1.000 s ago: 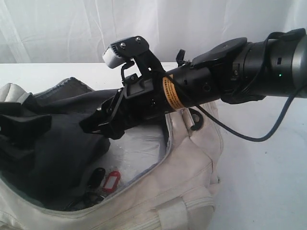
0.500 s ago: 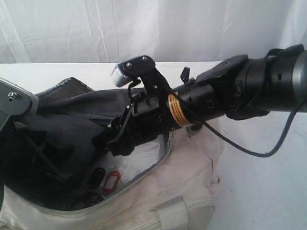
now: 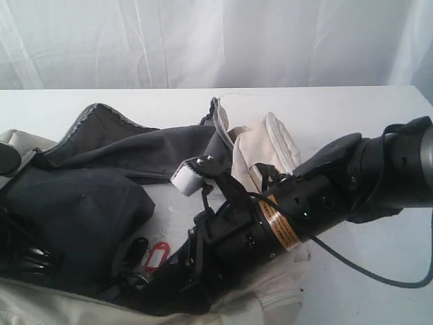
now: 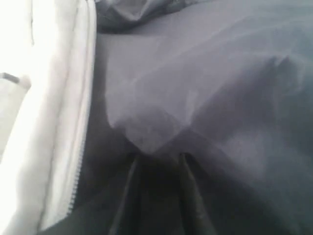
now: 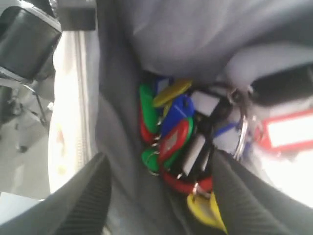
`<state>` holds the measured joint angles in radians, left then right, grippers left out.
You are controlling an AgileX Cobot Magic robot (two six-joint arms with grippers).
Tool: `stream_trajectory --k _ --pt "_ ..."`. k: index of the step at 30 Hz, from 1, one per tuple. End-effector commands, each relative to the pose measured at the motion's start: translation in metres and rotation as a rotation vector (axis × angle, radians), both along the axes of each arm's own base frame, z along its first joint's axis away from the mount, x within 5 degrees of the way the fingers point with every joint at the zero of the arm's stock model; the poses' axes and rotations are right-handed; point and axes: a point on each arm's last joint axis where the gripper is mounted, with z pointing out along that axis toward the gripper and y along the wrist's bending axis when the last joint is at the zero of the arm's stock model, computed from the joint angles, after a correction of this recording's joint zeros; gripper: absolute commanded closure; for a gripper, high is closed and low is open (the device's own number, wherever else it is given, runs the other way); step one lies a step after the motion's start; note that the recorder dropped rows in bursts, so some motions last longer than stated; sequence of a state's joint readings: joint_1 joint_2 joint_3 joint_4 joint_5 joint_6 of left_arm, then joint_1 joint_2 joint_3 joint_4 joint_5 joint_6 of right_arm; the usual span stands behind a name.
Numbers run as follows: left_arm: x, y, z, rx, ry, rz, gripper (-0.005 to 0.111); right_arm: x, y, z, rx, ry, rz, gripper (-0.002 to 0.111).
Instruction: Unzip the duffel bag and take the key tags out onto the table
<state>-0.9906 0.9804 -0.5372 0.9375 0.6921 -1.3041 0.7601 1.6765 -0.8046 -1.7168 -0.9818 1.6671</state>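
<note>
The cream duffel bag (image 3: pixel 269 145) lies open on the white table (image 3: pixel 365 112), its dark grey lining (image 3: pixel 88 196) spread wide. In the opening show a red and a black tag of the key tags (image 3: pixel 155 258). My right gripper (image 3: pixel 174 288) is down inside the bag. In the right wrist view it (image 5: pixel 161 159) stands open, and the coloured key tags (image 5: pixel 178 139) lie between its fingers, untouched. My left gripper (image 4: pixel 157 157) is part open at the lining (image 4: pixel 151 137) beside the cream zipper edge (image 4: pixel 78 147).
A white curtain (image 3: pixel 203 40) closes off the back. The bag's cream end flap is folded back beside the right arm (image 3: pixel 379 176), whose cable hangs over the table. A black part of the left arm (image 5: pixel 27 41) shows by the bag's rim.
My right arm has dropped from above the opening down into the bag, over the key tags. The cream end flap has flipped back. The left arm has drawn off to the left edge.
</note>
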Motion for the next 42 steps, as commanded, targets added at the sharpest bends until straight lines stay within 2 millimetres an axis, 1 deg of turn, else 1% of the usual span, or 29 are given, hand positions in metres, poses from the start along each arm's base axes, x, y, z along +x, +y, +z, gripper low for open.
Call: stream_trajectory --k 1,4,10,13,16,21,24,27,30,35,38,42 --pt "-0.003 0.003 -0.003 0.008 0.037 0.033 0.074 -0.019 -0.015 -0.012 0.015 0.003 0.123 0.051" --pt "-0.002 0.000 -0.002 -0.003 0.033 -0.003 0.074 -0.025 -0.020 -0.016 0.071 -0.080 0.211 0.051" --pt "-0.002 -0.001 -0.002 -0.010 0.031 -0.012 0.074 -0.016 -0.020 -0.025 0.012 -0.222 0.158 0.051" --pt "-0.002 -0.001 -0.002 -0.010 0.031 -0.012 0.074 -0.014 -0.020 -0.025 0.015 -0.265 0.164 0.051" --pt "-0.002 -0.001 -0.002 -0.010 0.031 -0.012 0.074 -0.010 -0.021 -0.025 -0.012 -0.301 0.130 0.051" --pt "-0.002 -0.002 -0.002 -0.018 0.030 -0.017 0.074 -0.006 -0.021 -0.028 -0.052 -0.304 0.083 0.051" --pt "-0.002 -0.003 -0.002 -0.026 0.030 -0.023 0.074 -0.011 -0.019 -0.023 -0.002 -0.242 0.093 0.051" --pt "-0.002 -0.004 -0.002 -0.041 0.027 -0.038 0.074 -0.011 -0.015 -0.019 0.032 -0.209 0.052 0.051" --pt "-0.002 -0.006 -0.001 -0.056 0.024 -0.053 0.074 -0.010 -0.011 -0.021 0.013 -0.226 0.000 0.051" --pt "-0.002 -0.008 -0.001 -0.068 0.021 -0.065 0.074 -0.026 0.000 -0.021 0.022 -0.227 0.054 0.051" --pt "-0.002 -0.008 -0.001 -0.071 0.021 -0.065 0.074 -0.033 0.006 -0.025 -0.011 -0.281 0.063 0.051" --pt "-0.002 -0.008 -0.001 -0.072 0.022 -0.064 0.074 -0.032 0.013 -0.035 -0.092 -0.331 -0.022 0.051"
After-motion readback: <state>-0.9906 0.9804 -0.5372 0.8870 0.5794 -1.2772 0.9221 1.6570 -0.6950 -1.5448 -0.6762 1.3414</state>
